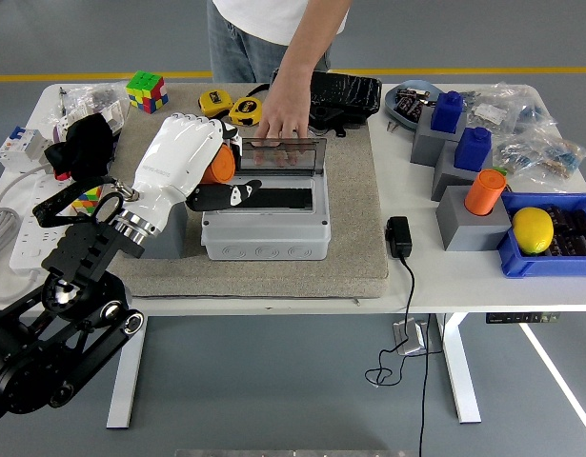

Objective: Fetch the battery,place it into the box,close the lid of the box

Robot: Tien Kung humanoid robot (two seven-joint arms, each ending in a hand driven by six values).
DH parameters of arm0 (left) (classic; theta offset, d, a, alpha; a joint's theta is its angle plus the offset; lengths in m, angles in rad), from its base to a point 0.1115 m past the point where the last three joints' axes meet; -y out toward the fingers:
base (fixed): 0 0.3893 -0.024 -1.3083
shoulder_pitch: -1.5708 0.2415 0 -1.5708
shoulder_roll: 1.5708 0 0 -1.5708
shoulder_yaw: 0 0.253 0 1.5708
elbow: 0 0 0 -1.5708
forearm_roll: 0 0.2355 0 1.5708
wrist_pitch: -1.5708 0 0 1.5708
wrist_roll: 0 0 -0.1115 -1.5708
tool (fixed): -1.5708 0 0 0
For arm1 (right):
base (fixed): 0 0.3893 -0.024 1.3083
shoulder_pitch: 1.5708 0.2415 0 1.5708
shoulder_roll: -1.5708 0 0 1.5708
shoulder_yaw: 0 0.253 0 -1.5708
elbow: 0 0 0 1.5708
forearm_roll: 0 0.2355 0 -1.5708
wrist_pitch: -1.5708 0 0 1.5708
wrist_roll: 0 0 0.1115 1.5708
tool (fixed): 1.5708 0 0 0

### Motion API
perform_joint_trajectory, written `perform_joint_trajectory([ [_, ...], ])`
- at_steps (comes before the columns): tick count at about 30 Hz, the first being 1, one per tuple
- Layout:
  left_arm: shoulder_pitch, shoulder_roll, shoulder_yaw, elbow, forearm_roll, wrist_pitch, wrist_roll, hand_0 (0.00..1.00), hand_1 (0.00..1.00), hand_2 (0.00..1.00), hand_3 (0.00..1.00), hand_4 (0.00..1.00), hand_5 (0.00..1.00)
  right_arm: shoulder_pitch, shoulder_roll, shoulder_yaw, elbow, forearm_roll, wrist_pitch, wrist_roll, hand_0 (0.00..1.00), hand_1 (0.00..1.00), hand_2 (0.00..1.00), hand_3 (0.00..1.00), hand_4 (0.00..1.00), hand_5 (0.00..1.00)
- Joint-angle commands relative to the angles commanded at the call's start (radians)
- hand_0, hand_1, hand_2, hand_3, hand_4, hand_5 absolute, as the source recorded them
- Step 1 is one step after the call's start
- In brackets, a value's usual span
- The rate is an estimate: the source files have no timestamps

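White-shelled left hand [192,167], black arm

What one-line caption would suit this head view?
White left robot hand holds an orange cylindrical battery above the grey box while a person's hand props its clear lid.

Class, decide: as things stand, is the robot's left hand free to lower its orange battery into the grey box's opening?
Probably yes: the left hand holds the orange battery beside the grey box, whose lid a person's hand holds up.

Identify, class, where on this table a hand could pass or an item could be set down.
Bare mat lies right of the box, and bare table between mat and grey blocks. The far edge and both ends are crowded. The left hand carries the orange battery over the box.
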Motion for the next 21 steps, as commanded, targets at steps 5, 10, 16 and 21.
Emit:
perform_joint_trajectory([
  [5,-0.027,-0.018,0.072,0.036,0.000,0.000,0.023,0.099,0.065,0.099,0.094,0.656,0.315,0.001,0.000,0.016,0.000,-0.018,-0.001,-0.004,0.881,0.805,0.749,0.779,0.998,0.998],
  [10,-0.049,-0.053,0.103,0.068,0.000,0.001,0.030,0.098,0.063,0.101,0.094,0.641,0.320,0.004,-0.003,0.017,0.000,-0.023,-0.002,-0.004,0.881,0.805,0.749,0.779,0.998,0.998],
  [16,-0.089,-0.104,0.125,0.135,0.000,0.017,0.028,0.098,0.064,0.100,0.094,0.634,0.326,0.005,-0.004,0.026,0.000,-0.039,-0.003,-0.009,0.880,0.806,0.749,0.779,0.998,0.998],
  [21,-0.141,-0.120,0.182,0.214,0.000,0.025,0.025,0.098,0.065,0.099,0.093,0.631,0.327,0.009,-0.007,0.014,0.000,-0.034,-0.005,-0.008,0.881,0.806,0.749,0.779,0.998,0.998],
])
